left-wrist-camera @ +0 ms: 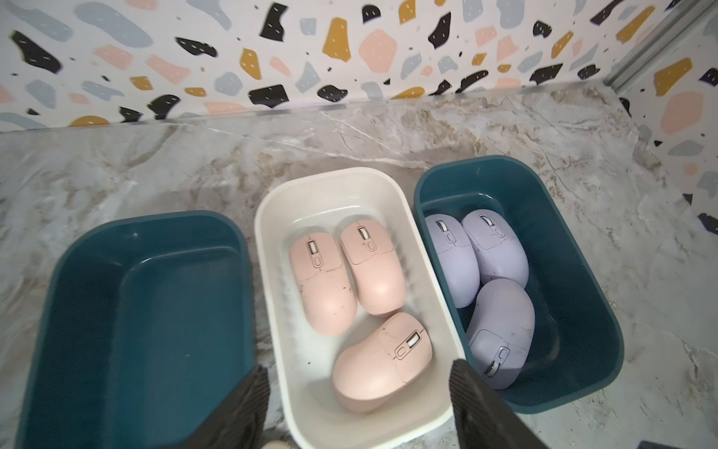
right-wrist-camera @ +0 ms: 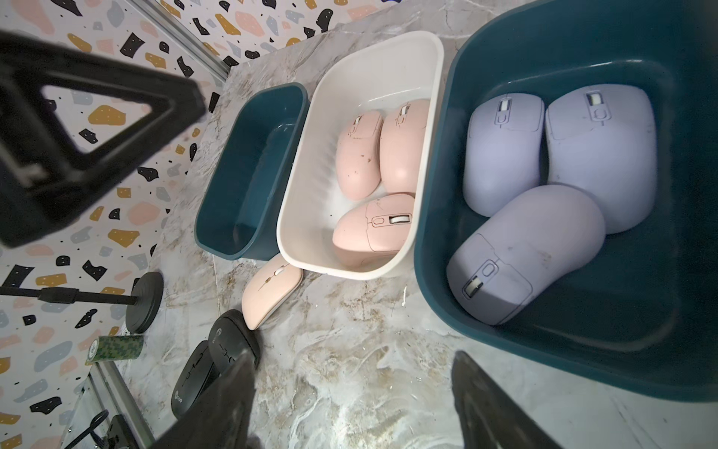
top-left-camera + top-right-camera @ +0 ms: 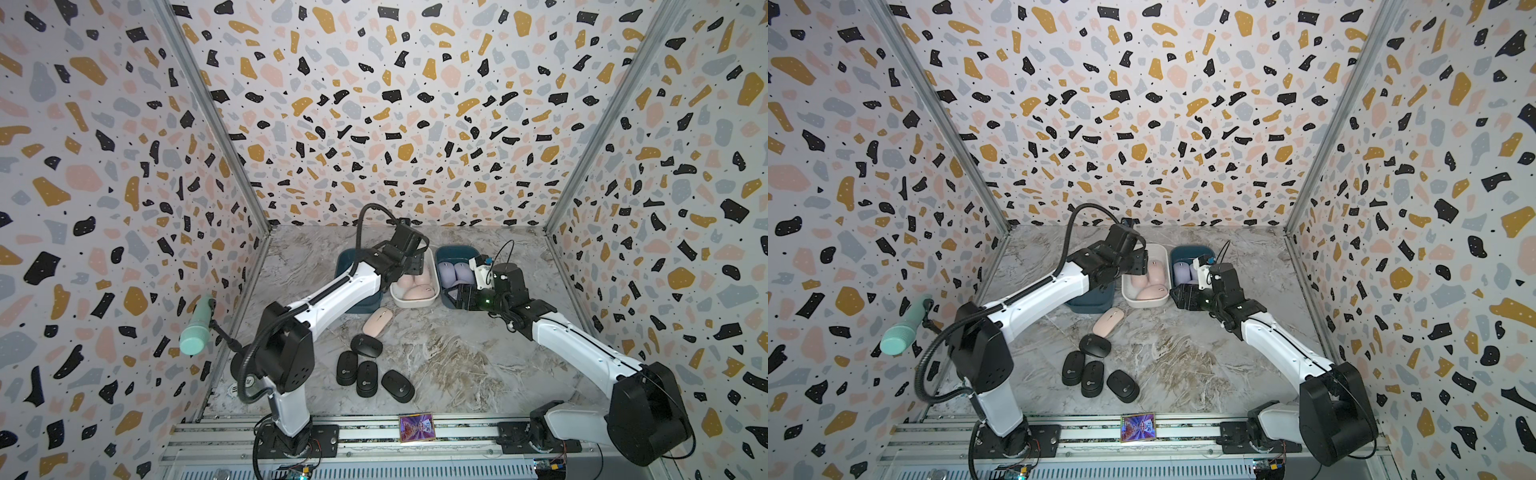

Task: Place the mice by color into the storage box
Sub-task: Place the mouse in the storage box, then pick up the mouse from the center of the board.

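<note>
At the left edge of both top views a mint-green ribbed cylinder [image 3: 198, 326] on a black stalk juts from the terrazzo wall, well apart from everything else. To its right the white-and-black left arm [image 3: 336, 291] slants up toward frame centre and hides most of a dark teal oval plastic bin [image 1: 97, 291]. It is the leftmost of three bins standing side by side on the grey marble tabletop [image 3: 457, 365]. In the left wrist view the left gripper [image 1: 357, 367] hangs over the middle one, a white oval plastic bin [image 1: 349, 190], its black ribbed fingers [image 1: 248, 400] spread wide and gripping nothing. Three pale pink mice [image 1: 322, 283] lie in that bin, two side by side and the third pink mouse [image 1: 382, 361] crosswise at lower centre, below the gap between the jaws and clear of both. Right of it a second dark teal bin [image 1: 563, 233] holds three lilac mice [image 1: 495, 245], packed touching one another. In the top views' lower centre a fourth pink mouse [image 3: 377, 321] lies on the marble just before the white bin, with four black mice [image 3: 367, 377] clustered just below it. A small colourful screen [image 3: 416, 428] sits on the rail at the bottom. At the right, the right gripper [image 2: 351, 355] hovers over bare marble at the second teal bin's near end, jaws spread and empty. Its wrist view shows the lilac mice at upper right and the black mice at lower left beside one finger.
</note>
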Controlling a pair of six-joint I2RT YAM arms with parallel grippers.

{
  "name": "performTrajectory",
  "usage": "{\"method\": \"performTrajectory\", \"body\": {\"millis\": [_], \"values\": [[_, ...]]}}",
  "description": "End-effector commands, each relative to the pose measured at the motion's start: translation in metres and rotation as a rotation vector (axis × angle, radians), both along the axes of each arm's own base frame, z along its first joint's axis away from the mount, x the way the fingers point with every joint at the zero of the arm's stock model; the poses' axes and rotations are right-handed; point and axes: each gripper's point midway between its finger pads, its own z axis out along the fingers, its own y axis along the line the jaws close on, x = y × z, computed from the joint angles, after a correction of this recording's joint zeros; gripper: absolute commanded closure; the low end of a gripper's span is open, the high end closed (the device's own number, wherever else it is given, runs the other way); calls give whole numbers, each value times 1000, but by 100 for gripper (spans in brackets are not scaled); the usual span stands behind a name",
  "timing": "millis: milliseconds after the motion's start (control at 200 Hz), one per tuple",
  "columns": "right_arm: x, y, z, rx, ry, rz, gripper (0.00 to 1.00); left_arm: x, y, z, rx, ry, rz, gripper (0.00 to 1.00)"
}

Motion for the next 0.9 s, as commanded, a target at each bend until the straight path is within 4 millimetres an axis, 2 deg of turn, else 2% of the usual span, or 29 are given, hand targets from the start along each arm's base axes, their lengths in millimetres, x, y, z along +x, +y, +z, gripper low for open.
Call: {"method": "performTrajectory", "body": {"millis": [0, 120, 220, 390, 521, 896], "values": [[-1, -3, 8, 3, -24, -13, 20, -15, 29, 5, 2, -52, 56, 27], [0, -2, 4, 5, -16, -17, 20, -47, 61, -6, 46, -45, 69, 27], [3, 0, 3, 5, -14, -14, 20, -76, 86, -24, 88, -26, 69, 27], [8, 8, 4, 1, -10, -1, 20, -110, 112, -54, 120, 5, 38, 25], [10, 15, 2, -3, -4, 9, 20, -117, 116, -77, 94, 47, 9, 23], [8, 25, 5, 2, -8, 14, 20, -107, 102, -136, 75, 227, -85, 21]]}}
